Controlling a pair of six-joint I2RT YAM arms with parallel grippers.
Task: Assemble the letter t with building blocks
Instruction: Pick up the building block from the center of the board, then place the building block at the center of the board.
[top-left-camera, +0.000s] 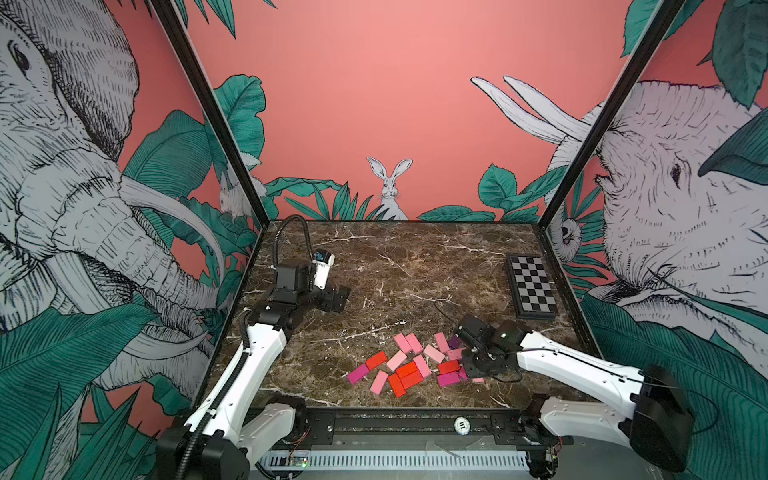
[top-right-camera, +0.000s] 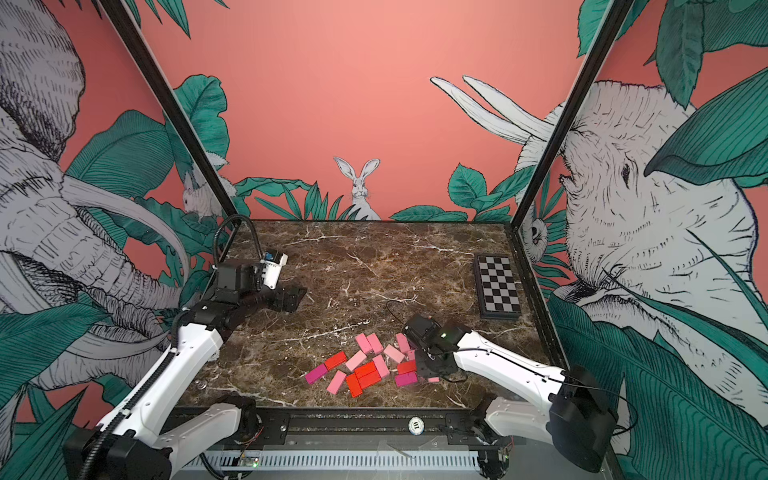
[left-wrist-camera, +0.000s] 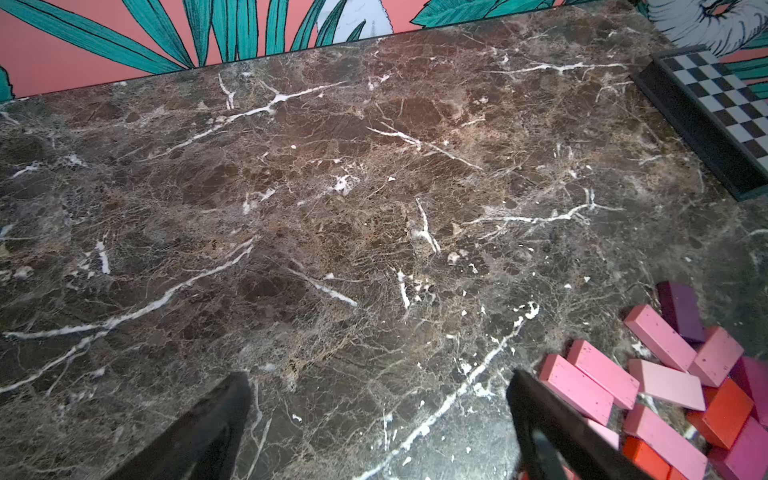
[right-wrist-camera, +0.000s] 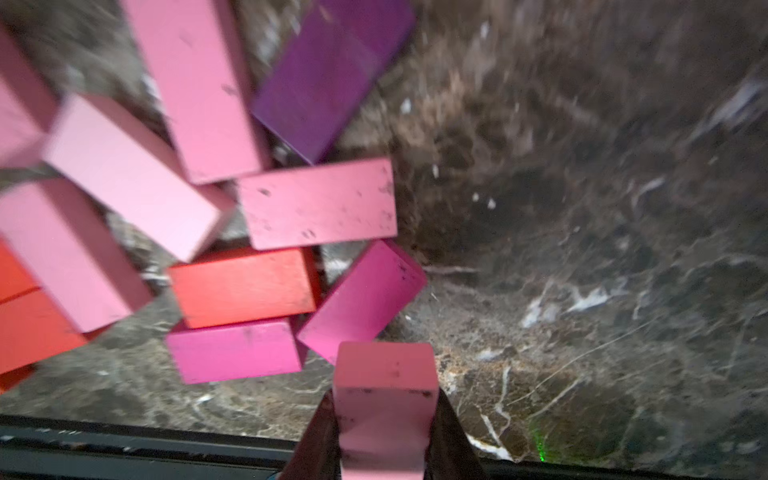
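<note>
The building blocks lie in a loose cluster of red, pink, magenta and purple pieces on the marble table, near its front edge; both top views show them. My right gripper is shut on a pink block at the cluster's right edge, just beside a magenta block. In a top view the right gripper reaches down over that spot. My left gripper hangs open above bare marble at the left, its fingers wide apart and empty; it is also in a top view.
A black-and-white checkered board lies at the back right of the table near the wall. Printed walls enclose the table on three sides. A black rail runs along the front edge.
</note>
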